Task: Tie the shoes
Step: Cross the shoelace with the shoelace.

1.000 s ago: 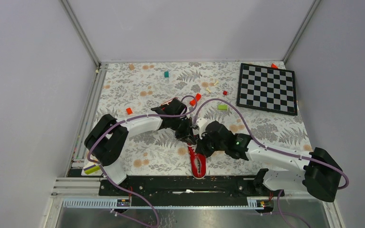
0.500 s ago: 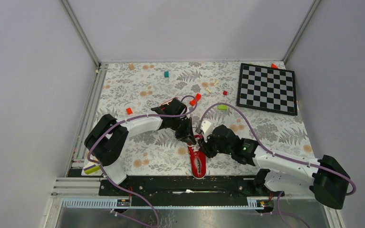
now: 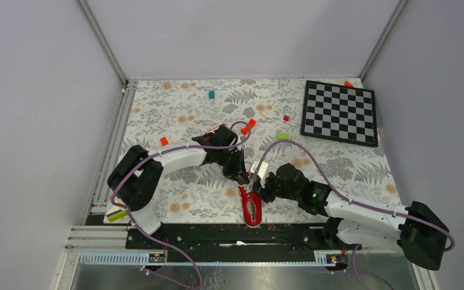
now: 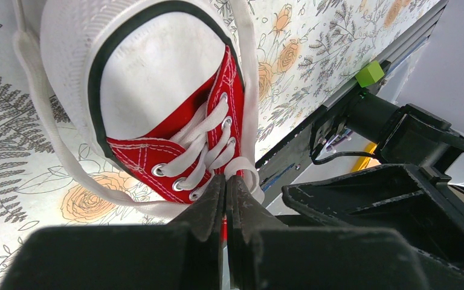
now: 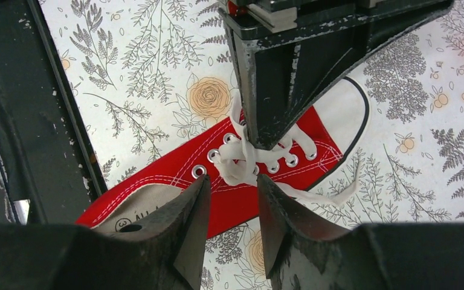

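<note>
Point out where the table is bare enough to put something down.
Bare floral cloth lies between the chessboard and the right arm, and near-left between the left arm and the red sneaker. It is crowded at the sneaker, where the left gripper pinches the laces and the open right gripper hovers; small blocks dot the far strip.

L wrist view: sneaker [image 4: 139,154] heel hidden behind left gripper [image 4: 225,199]; toe cap [image 4: 157,78] cut by top edge; can't tell if lace loop [image 4: 244,169] sits betw. the pads. Top view: toe end under both grippers, detail too small to read. R wrist view: heel hidden behind right gripper [image 5: 232,211].
</note>
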Available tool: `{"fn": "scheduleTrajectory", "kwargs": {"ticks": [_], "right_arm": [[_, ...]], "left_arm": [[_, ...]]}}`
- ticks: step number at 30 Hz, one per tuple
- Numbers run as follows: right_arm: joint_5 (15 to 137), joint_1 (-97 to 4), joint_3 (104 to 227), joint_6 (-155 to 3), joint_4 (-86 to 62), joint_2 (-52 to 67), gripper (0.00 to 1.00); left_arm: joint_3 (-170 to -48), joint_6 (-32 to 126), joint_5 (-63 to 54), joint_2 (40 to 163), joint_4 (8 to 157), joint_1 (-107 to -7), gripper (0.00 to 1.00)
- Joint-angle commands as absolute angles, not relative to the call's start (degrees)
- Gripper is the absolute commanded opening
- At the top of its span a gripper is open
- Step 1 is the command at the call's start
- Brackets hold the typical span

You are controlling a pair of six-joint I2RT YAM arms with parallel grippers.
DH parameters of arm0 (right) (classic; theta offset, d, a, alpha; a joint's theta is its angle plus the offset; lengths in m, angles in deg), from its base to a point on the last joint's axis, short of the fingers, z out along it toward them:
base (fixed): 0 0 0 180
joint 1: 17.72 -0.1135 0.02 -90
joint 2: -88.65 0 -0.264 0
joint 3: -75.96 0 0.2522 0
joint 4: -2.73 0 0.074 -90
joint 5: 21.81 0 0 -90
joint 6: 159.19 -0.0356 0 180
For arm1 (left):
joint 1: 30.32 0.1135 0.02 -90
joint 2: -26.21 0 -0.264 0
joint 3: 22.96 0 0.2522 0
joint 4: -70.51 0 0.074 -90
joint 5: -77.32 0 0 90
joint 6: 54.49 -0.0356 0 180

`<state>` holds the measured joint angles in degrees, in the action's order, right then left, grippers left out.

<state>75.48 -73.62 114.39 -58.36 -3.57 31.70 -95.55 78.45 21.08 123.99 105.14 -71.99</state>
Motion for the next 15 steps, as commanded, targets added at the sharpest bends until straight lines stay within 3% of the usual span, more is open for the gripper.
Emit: {"fn": "scheduleTrajectory", "kwargs": {"ticks": [1, 15], "right_arm": [[78.37, -73.53, 114.06, -55.46, 1.89, 30.46, 0.41], [78.28, -73.53, 114.26, -54.60, 3.37, 26.87, 0.40]], "left_arm": [[-96.88, 77.97, 20.95, 123.77, 103.31, -71.89, 0.00], [-97.15, 77.78, 21.26, 124.03, 103.26, -71.72, 0.00]]}}
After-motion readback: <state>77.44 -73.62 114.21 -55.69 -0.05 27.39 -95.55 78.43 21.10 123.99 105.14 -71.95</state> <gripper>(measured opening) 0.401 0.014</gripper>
